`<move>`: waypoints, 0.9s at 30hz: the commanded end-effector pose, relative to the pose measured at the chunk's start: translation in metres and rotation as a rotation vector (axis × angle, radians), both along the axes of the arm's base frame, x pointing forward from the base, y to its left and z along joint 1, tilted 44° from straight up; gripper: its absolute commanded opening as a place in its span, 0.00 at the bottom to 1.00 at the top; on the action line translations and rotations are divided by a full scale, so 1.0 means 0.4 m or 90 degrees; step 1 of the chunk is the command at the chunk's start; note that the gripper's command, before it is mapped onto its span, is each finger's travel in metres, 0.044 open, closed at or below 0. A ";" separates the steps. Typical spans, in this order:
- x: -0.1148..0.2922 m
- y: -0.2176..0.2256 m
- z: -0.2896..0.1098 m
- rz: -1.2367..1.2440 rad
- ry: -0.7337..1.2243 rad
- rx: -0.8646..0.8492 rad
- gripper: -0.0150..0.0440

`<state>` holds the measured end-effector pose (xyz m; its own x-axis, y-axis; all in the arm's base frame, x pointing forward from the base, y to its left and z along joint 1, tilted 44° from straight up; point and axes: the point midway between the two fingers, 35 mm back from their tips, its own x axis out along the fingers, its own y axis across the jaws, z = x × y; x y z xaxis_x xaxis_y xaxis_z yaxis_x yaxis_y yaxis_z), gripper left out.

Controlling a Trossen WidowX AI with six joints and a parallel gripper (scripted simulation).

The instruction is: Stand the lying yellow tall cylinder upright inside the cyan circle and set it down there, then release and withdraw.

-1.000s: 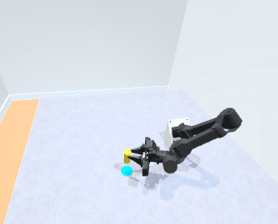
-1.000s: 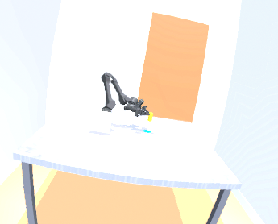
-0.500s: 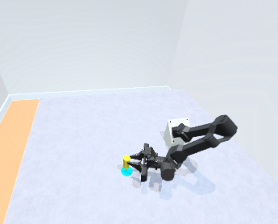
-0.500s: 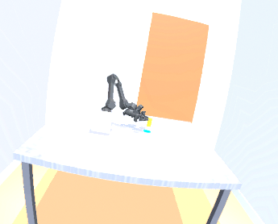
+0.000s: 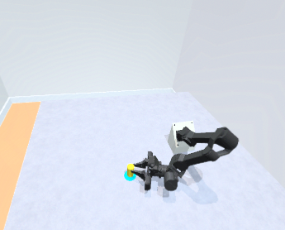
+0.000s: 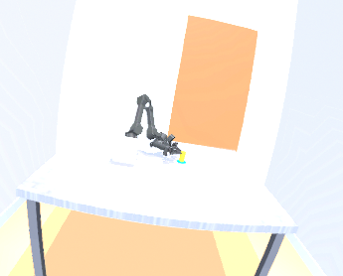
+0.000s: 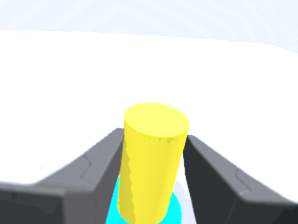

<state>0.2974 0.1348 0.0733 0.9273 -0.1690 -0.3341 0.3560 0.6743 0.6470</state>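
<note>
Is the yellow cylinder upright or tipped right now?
Upright: the yellow cylinder stands on end over the cyan circle, flat top up, gripper shut on it.

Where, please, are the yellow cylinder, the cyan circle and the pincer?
yellow cylinder (image 7: 152, 165): wrist view, its side wall.
cyan circle (image 7: 172, 211): wrist view, its right rim.
pincer (image 5: 135, 169): top view, midway between its fingertips.

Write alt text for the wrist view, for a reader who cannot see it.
A yellow cylinder stands upright between the two dark fingers of the gripper, which is shut on it. Its base sits over a cyan circle that shows at the bottom of the frame, on a pale table stretching away behind.
</note>
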 end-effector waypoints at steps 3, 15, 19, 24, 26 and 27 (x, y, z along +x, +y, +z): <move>0.001 0.011 -0.004 -0.003 -0.005 0.004 0.43; 0.001 0.011 -0.004 -0.003 -0.005 0.004 0.70; 0.001 0.011 -0.004 -0.003 -0.005 0.004 0.88; 0.001 0.011 -0.004 -0.003 -0.005 0.004 0.93; 0.003 0.005 0.002 -0.004 -0.005 0.004 0.93; 0.005 -0.001 0.010 -0.004 -0.004 0.005 0.93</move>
<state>0.2979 0.1379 0.0723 0.9285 -0.1724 -0.3290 0.3555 0.6692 0.6526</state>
